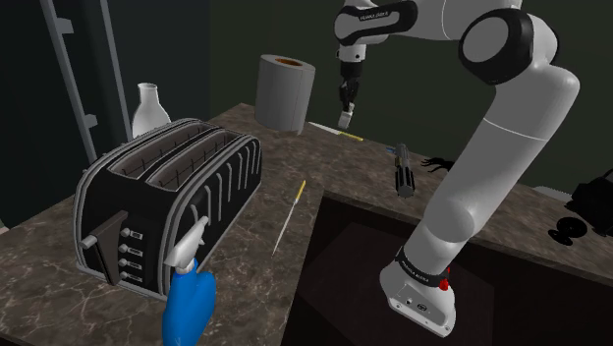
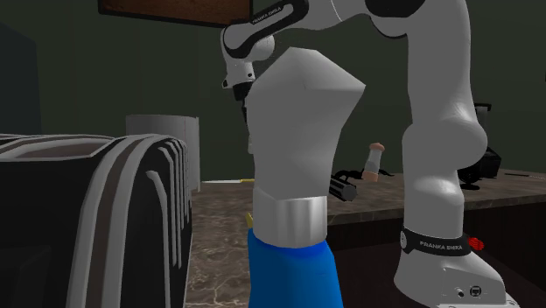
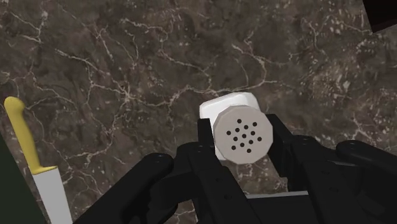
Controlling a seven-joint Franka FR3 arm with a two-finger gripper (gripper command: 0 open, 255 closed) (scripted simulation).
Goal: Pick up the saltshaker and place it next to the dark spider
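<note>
Fingers [image 3: 281, 143] clasping saltshaker [image 3: 240, 133] between them, above dark counter [image 3: 127, 76]

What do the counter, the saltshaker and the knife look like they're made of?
The counter looks like polished stone, likely marble: dark brown with branching white veins. The saltshaker has a plain white body and a dull grey cap with holes; plastic, ceramic or glass, the look leaves it open. The knife has a smooth yellow handle, probably plastic, and a pale grey blade, seemingly metal.
</note>
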